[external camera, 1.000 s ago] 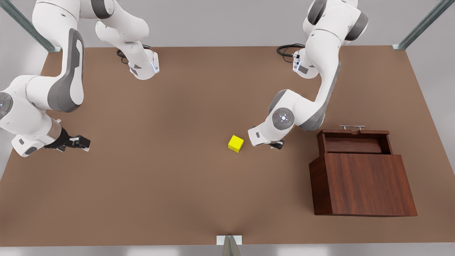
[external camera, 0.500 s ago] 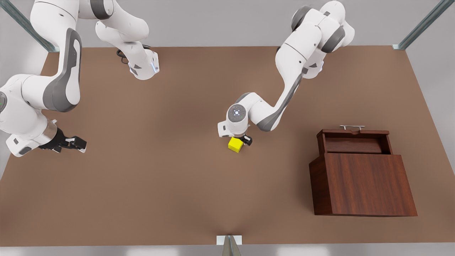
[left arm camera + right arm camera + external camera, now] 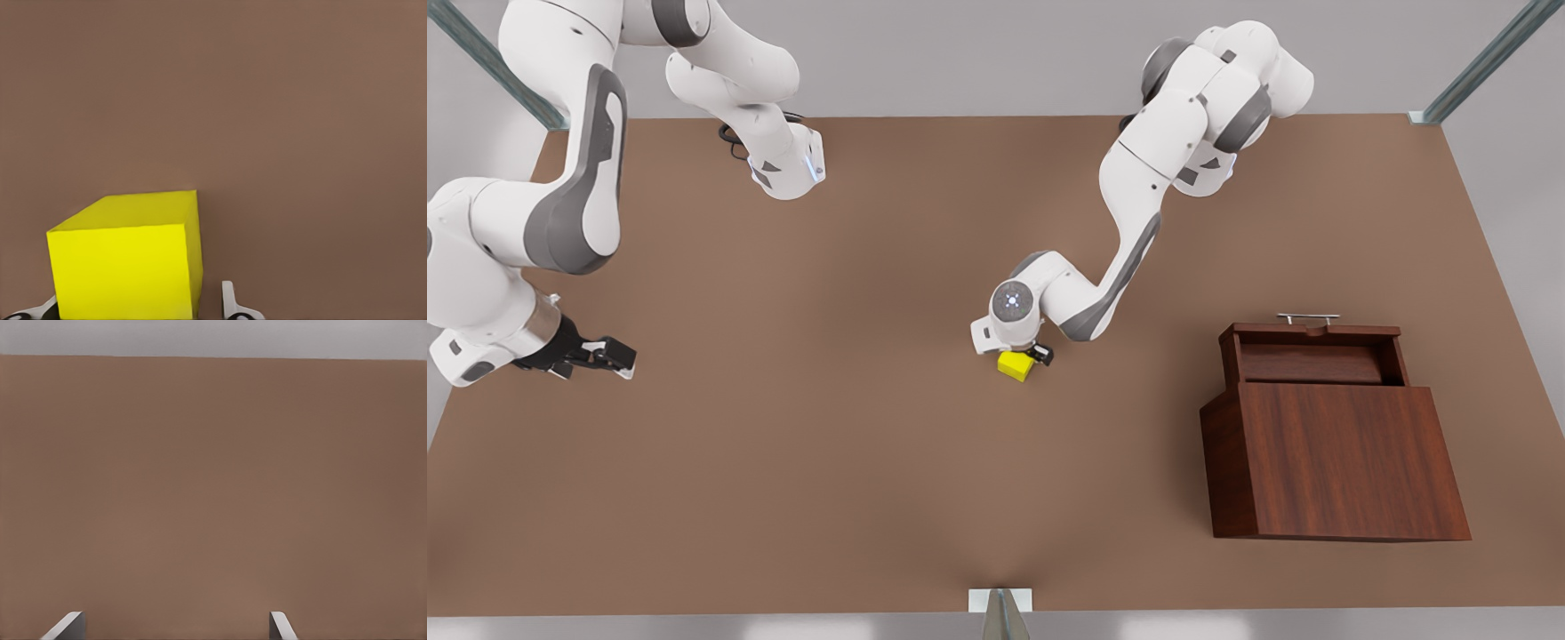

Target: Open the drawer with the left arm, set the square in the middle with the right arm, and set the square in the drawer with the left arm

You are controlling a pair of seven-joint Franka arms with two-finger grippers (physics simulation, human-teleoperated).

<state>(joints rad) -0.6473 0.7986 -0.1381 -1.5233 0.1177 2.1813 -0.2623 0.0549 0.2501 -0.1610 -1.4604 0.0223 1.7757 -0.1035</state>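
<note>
**Front view's left.** The right gripper [image 3: 616,356] hangs high over the table near its edge, well apart from everything. It has drifted slightly further out over the last second. Its fingers [image 3: 279,623] stand wide apart and hold nothing. This arm is judged to be waiting.

**Centre.** The main change is here. A second ago the left gripper [image 3: 1024,354] stood beside the cube [image 3: 1015,366], on the drawer's side. It has since swung over the cube and come down on it. The left wrist view shows one finger [image 3: 229,301] on each side of the cube. The finger on the cube's shaded side stands clear of it, so the hand is open around the cube and has not gripped it. The cube has not moved. It rests flat on the middle of the table.

**Front view's right.** The drawer [image 3: 1307,363] remains pulled out of the box [image 3: 1334,462], its handle [image 3: 1307,317] on the far side, and holds nothing.

**Meaning for the task.** Opening and centring look done. The step in hand is judged to be the left arm's pickup. Closing, lifting and carrying to the drawer remain.

**Surface.** The table is plain, flat and brown, and bears no other loose objects. A small pale bracket [image 3: 1000,601] sits at the middle of its near edge.

**Room.** The wall behind is plain grey. Slanted metal struts [image 3: 1485,62] meet the far corners. A black cable [image 3: 1147,123] coils at the left arm's base.
</note>
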